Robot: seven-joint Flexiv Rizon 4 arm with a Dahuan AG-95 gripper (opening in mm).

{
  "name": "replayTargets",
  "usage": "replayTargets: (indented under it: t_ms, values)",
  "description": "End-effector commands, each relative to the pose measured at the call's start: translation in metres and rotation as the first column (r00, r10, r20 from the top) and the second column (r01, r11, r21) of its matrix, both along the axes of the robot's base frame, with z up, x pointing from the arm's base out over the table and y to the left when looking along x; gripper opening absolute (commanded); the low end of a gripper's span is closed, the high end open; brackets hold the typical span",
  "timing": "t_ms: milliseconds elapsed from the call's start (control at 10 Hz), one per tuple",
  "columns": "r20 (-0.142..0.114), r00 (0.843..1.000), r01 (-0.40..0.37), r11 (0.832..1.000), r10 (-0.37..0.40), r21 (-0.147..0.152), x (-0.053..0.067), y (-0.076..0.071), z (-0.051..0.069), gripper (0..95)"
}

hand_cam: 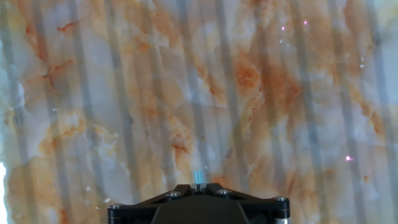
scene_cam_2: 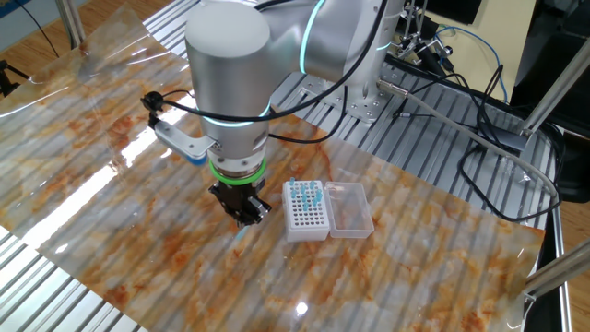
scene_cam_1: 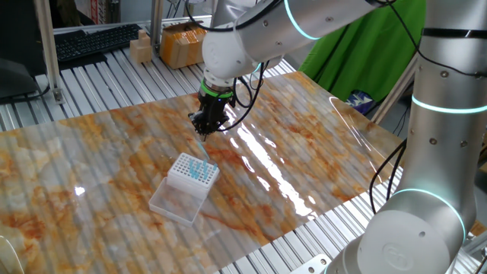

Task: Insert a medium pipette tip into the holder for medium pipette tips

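Observation:
My gripper (scene_cam_1: pixel 207 125) is shut on a medium pipette tip (scene_cam_1: pixel 202 147), a slender pale-blue cone that points down from the closed jaws. In the hand view the tip (hand_cam: pixel 198 177) pokes out between the black jaws over bare marbled table. The holder for medium pipette tips (scene_cam_1: pixel 190 173) is a white box rack with a grid of holes; several blue tips stand in its far corner, and a clear tray (scene_cam_1: pixel 176 202) is attached. In the other fixed view the gripper (scene_cam_2: pixel 241 212) hangs just left of the rack (scene_cam_2: pixel 306 214), above the table and apart from it.
A glossy marbled sheet (scene_cam_1: pixel 304 152) covers the slatted table. A keyboard (scene_cam_1: pixel 95 42) and cardboard boxes (scene_cam_1: pixel 181 44) sit at the back, with green cloth (scene_cam_1: pixel 365 46) to the right. Cables (scene_cam_2: pixel 479 120) and the arm's base lie beyond the rack.

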State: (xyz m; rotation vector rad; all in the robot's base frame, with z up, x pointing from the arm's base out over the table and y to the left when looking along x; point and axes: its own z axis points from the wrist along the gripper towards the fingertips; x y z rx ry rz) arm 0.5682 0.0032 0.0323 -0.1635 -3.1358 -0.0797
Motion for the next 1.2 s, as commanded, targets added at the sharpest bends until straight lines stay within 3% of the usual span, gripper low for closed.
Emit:
replayTargets:
  t_ms: [100, 900, 1200]
  values:
    - [-0.002, 1.0, -0.002, 1.0, 0.002, 0.0, -0.0001, 0.0006, 0.0012, 0.0]
    - [0.0, 1.0, -0.009, 1.0, 0.009, -0.011, -0.0003, 0.0006, 0.001, 0.0]
    - [0.005, 1.0, 0.024, 1.0, -0.024, 0.002, -0.0003, 0.0006, 0.001, 0.0]
